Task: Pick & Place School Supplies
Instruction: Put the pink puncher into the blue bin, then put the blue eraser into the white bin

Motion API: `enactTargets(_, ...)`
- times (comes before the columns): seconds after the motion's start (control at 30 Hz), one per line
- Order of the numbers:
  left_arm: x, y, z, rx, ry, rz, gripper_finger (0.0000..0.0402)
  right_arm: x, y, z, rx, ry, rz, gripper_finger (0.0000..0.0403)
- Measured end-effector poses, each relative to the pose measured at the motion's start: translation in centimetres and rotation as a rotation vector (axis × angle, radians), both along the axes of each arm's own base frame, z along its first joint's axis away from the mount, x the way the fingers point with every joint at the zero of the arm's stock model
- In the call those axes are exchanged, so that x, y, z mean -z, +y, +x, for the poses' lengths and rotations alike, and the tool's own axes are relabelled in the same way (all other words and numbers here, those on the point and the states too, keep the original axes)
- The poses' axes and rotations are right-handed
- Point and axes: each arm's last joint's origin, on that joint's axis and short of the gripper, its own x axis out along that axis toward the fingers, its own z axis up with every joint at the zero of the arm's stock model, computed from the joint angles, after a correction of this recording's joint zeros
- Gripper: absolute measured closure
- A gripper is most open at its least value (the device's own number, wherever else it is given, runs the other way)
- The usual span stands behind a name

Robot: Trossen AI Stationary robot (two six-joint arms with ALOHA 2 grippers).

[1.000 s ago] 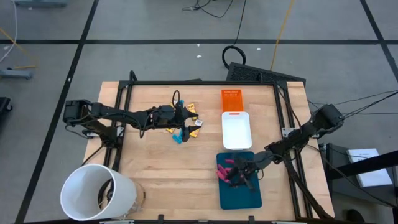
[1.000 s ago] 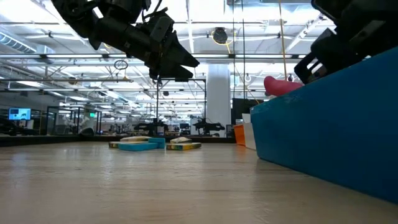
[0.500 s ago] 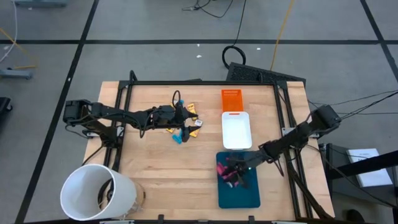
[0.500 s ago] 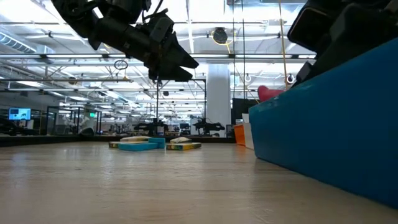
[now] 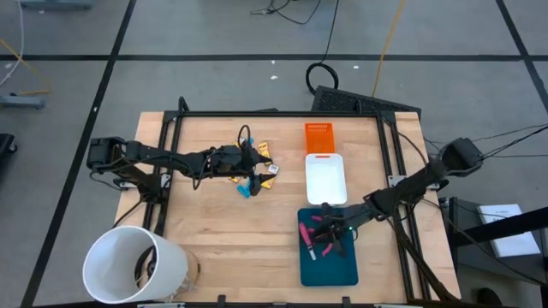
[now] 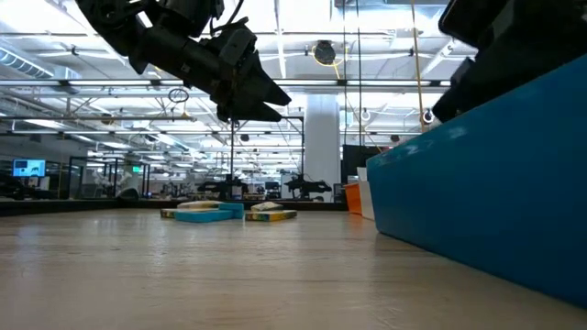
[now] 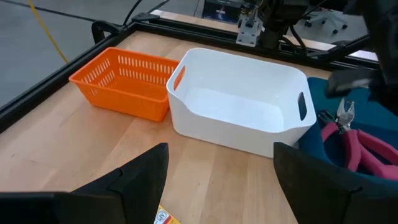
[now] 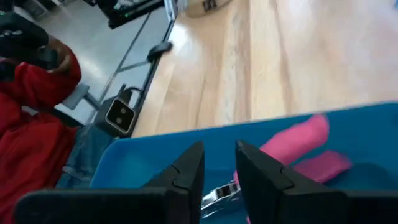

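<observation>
Pink-handled pliers (image 5: 306, 235) lie in the teal tray (image 5: 338, 269). Their metal head (image 7: 345, 115) tilts up and the handles (image 8: 292, 146) rest on the tray floor. My right gripper (image 5: 330, 229) hovers just above them, its fingers (image 8: 189, 168) a narrow gap apart with nothing pinched. Light-blue (image 5: 248, 188) and yellow-orange pieces (image 5: 265, 154) lie in a small pile on the table's far left part. My left gripper (image 5: 250, 162) hangs open above that pile (image 6: 206, 213), touching nothing.
A white tray (image 5: 326, 180) and an orange basket (image 5: 318, 137) stand in a row behind the teal tray. A big white bucket (image 5: 133, 265) sits at the near left corner. Bare wood lies between pile and trays. A person in red (image 8: 31, 93) is beyond the table.
My right gripper has moved a little sideways over the teal tray. The pink handle that stuck up over the teal tray's wall in the low view has sunk out of sight behind it. The teal tray has shifted slightly.
</observation>
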Motion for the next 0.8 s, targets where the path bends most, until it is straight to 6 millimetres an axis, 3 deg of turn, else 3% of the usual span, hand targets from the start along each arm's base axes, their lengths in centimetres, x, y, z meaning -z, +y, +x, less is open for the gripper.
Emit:
enactTargets(0.3,0.0,0.0,0.0,-0.001,0.002,-0.002,0.0107,-4.0,-1.5,-2.0,0.049,-0.173,-0.188,0.0337)
enactTargets(0.6,0.2,0.0,-0.1,-0.006,0.022,-0.02,0.0107,-9.2,-3.7,-4.2,0.272,-0.502,-0.432,0.0335)
enactTargets(0.8,1.8,0.4,-1.0,-0.102,0.192,-0.065,0.0108,-9.8,-4.9,-4.6,0.318,-0.539,-0.473,0.0312)
